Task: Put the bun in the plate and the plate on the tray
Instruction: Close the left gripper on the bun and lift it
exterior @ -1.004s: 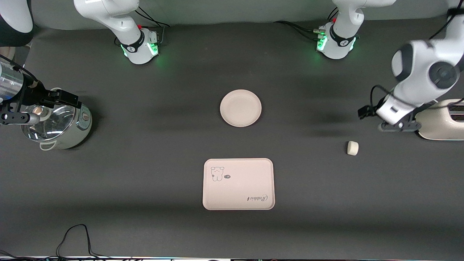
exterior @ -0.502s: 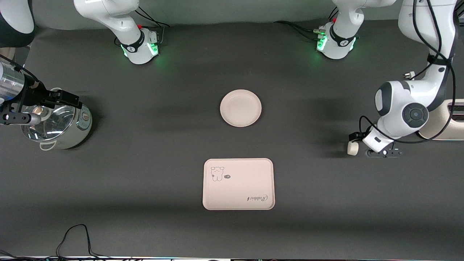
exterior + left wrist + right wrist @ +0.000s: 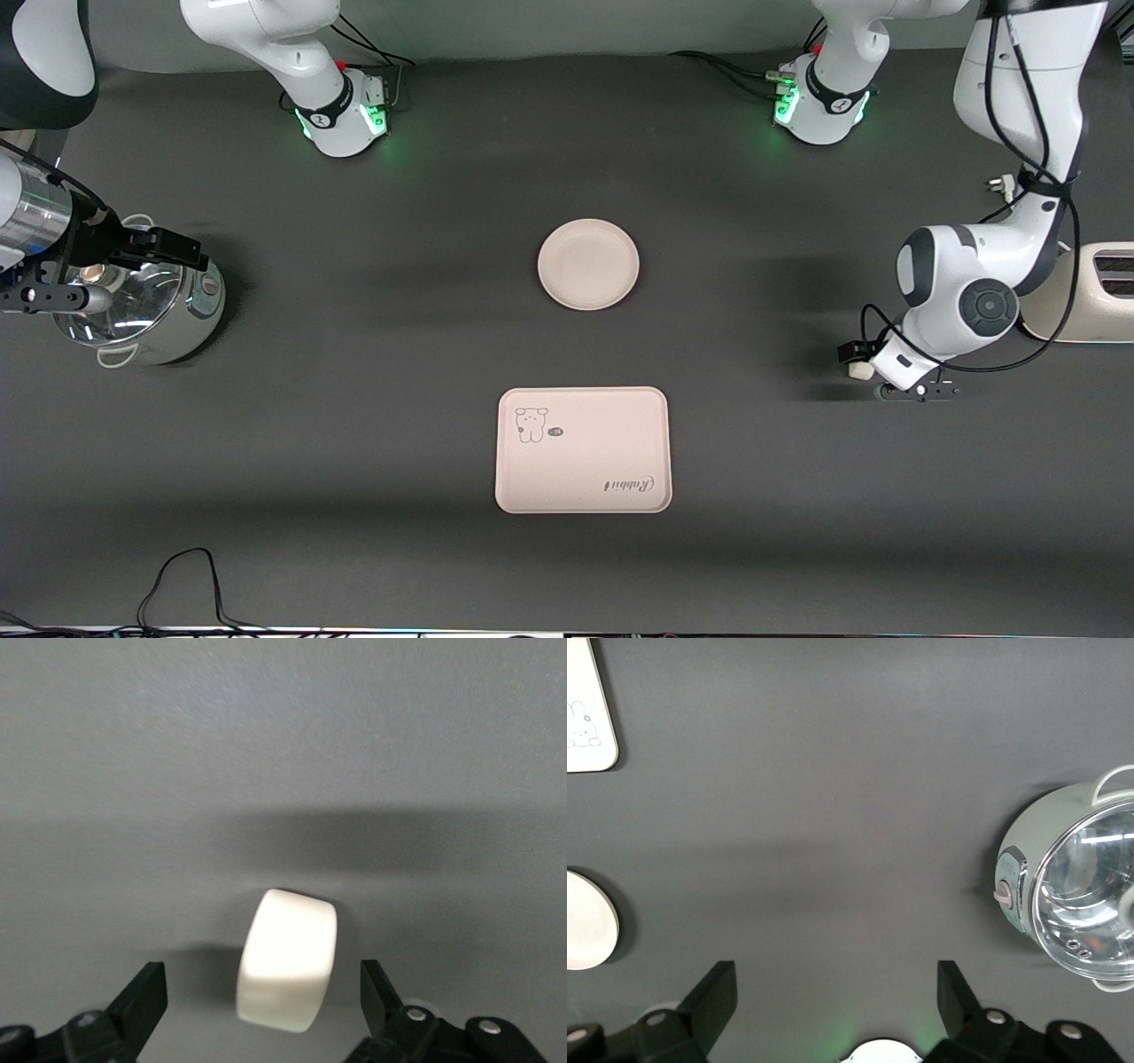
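Note:
The small white bun (image 3: 288, 957) lies on the dark table toward the left arm's end, mostly covered in the front view (image 3: 858, 371). My left gripper (image 3: 263, 983) is down around it and open, one finger on each side with a gap to the bun. In the table's middle rests the round cream plate (image 3: 588, 264), and the pinkish tray (image 3: 582, 449) with the bear drawing lies nearer to the front camera than the plate. My right gripper (image 3: 833, 992) waits open and holds nothing, up in the air by the pot (image 3: 146, 310).
A pale grey-green pot with a glass lid (image 3: 1081, 895) stands at the right arm's end. A cream toaster (image 3: 1090, 297) stands at the left arm's end, close to the left arm's wrist. A black cable (image 3: 186, 576) loops near the front edge.
My left arm has swung away from the toaster and come down over the bun, so its open fingers now stand on either side of it. The right arm has barely shifted.

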`<state>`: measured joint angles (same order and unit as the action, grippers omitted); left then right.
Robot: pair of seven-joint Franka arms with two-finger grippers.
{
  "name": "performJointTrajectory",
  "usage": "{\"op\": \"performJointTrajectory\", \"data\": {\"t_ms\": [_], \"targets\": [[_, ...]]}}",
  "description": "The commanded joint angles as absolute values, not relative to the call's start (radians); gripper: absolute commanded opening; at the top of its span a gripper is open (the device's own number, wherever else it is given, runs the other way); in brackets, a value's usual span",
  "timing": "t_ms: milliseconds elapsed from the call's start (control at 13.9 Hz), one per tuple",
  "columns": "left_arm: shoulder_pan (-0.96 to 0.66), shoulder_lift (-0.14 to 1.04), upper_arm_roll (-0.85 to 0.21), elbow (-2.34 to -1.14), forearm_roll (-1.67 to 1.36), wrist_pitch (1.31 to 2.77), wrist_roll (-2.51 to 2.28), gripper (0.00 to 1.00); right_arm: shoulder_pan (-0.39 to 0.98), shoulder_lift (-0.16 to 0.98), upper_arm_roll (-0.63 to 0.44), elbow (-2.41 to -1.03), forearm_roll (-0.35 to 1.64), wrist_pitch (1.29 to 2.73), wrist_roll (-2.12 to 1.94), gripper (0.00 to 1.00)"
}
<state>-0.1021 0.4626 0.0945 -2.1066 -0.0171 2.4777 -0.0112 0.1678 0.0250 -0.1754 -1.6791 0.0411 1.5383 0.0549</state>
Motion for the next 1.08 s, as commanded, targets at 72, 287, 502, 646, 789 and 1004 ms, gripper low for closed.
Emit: {"op": "performJointTrajectory", "data": {"t_ms": [72, 287, 502, 646, 789, 1004], "targets": [[-0.114, 0.471, 0.100, -2.091, -0.041, 2.476, 0.006, 0.54, 0.173, 0.035, -0.176, -1.681, 0.057, 1.562, 0.034, 1.00], [-0.114, 0.469, 0.089, -2.091, -0.041, 2.476, 0.006, 0.38, 0.189, 0.032, -0.176, -1.681, 0.055, 1.559, 0.034, 1.00], [-0.109, 0.410, 0.089, -2.092, -0.041, 2.410, 0.008, 0.39, 0.195, 0.032, -0.176, -1.680, 0.055, 1.559, 0.035, 1.00], [-0.109, 0.298, 0.089, -2.088, -0.041, 2.251, 0.006, 0.41, 0.198, 0.028, -0.176, -1.678, 0.055, 1.555, 0.035, 1.00], [-0.107, 0.163, 0.090, -2.088, -0.041, 2.099, 0.005, 0.41, 0.213, 0.023, -0.176, -1.680, 0.055, 1.554, 0.035, 1.00], [-0.100, -0.026, 0.092, -2.086, -0.037, 1.901, 0.005, 0.41, 0.251, 0.026, -0.178, -1.681, 0.057, 1.551, 0.052, 1.00]]}}
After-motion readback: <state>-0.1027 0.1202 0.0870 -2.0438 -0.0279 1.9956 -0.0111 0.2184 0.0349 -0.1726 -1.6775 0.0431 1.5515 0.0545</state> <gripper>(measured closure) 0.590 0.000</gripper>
